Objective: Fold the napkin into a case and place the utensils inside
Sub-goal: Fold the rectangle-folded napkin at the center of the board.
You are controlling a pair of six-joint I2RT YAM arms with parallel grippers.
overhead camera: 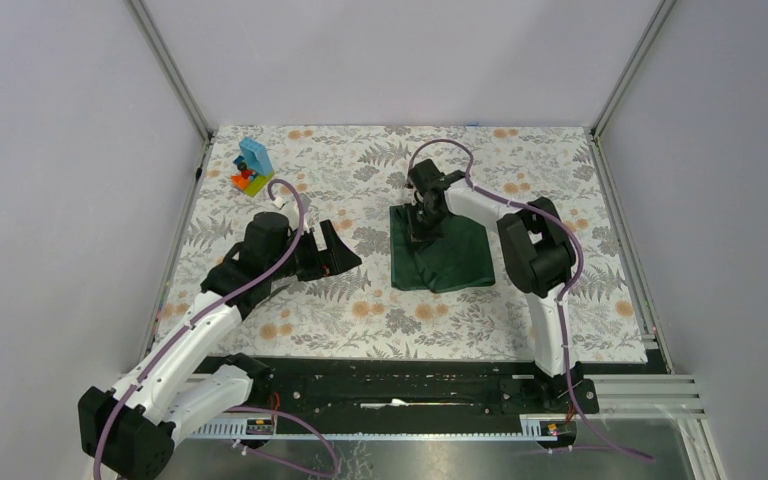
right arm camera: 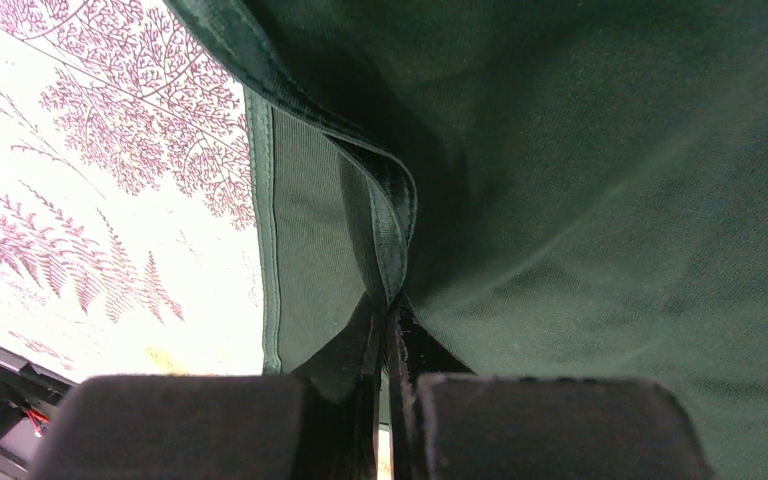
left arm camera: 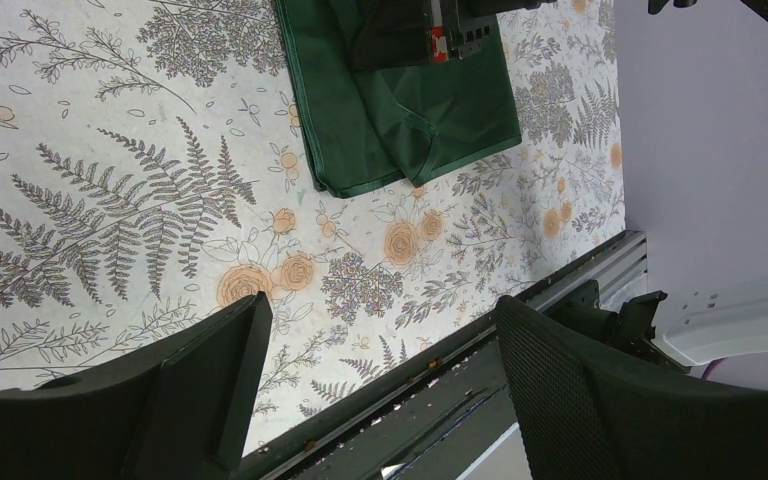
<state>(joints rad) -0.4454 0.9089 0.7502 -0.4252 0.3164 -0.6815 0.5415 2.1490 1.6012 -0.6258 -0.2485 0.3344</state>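
Observation:
The dark green napkin point(overhead camera: 447, 258) lies partly folded on the floral table covering, right of centre. My right gripper point(overhead camera: 422, 232) comes down on its left part and is shut on a raised fold of the cloth. In the right wrist view the hemmed fold point(right arm camera: 385, 220) is pinched between the closed fingers of the right gripper point(right arm camera: 390, 325). My left gripper point(overhead camera: 338, 252) hovers open to the left of the napkin, nothing between its fingers. The left wrist view shows the left gripper point(left arm camera: 382, 305) wide apart, with the napkin point(left arm camera: 400, 110) beyond it. The utensils are out of view.
A colourful toy block stack point(overhead camera: 252, 167) stands at the back left. The floral covering point(overhead camera: 360, 305) spans the table between grey walls. A black rail point(overhead camera: 410, 385) runs along the near edge between the arm bases.

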